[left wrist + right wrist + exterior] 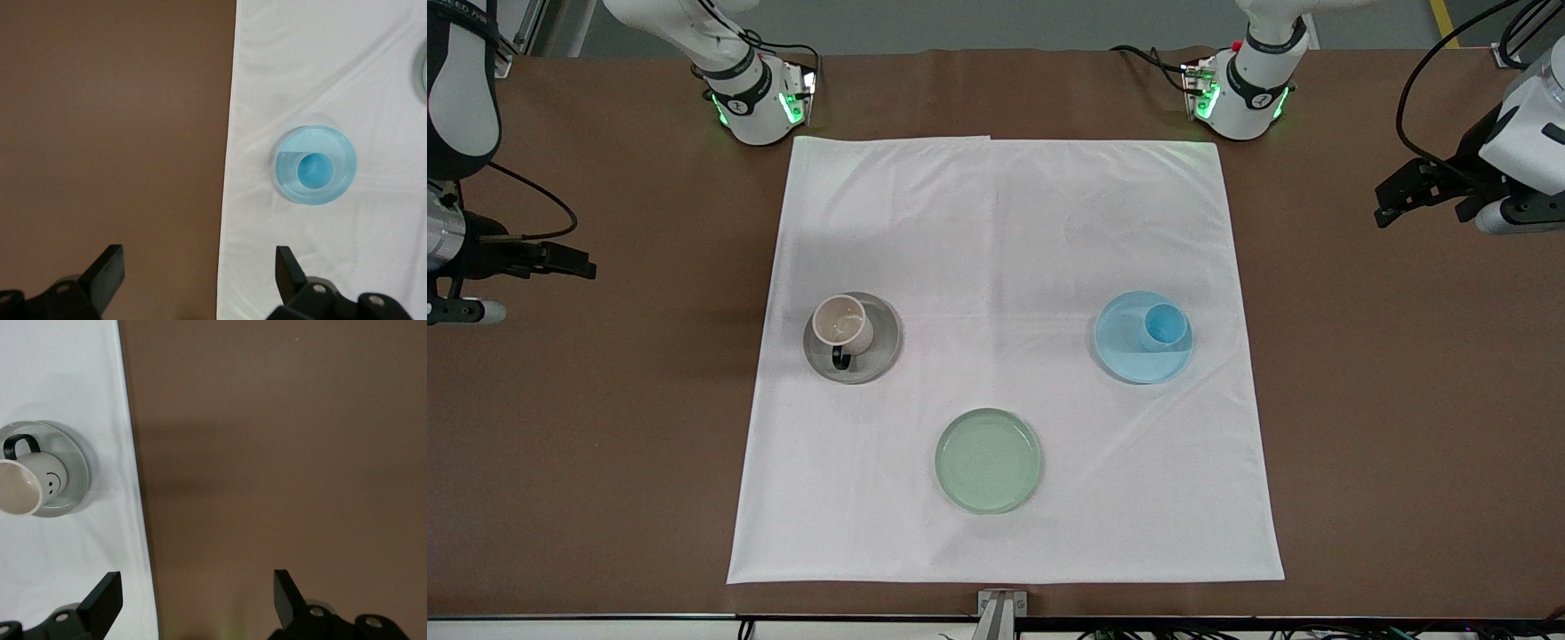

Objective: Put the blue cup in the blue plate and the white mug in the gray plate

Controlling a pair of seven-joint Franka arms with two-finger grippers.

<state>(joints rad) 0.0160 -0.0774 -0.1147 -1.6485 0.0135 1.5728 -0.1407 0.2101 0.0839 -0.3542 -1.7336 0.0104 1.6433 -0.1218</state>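
My white mug stands in the gray plate, the blue cup in the blue plate. My left gripper and right gripper hover over bare table, jaws released, empty.

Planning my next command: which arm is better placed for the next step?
Neither. The blue cup stands in the blue plate and the white mug in the gray plate. The left gripper and right gripper wait open over bare table.

The blue cup stands upright in the blue plate on the white cloth; the left gripper hangs over bare table, fingers spread.
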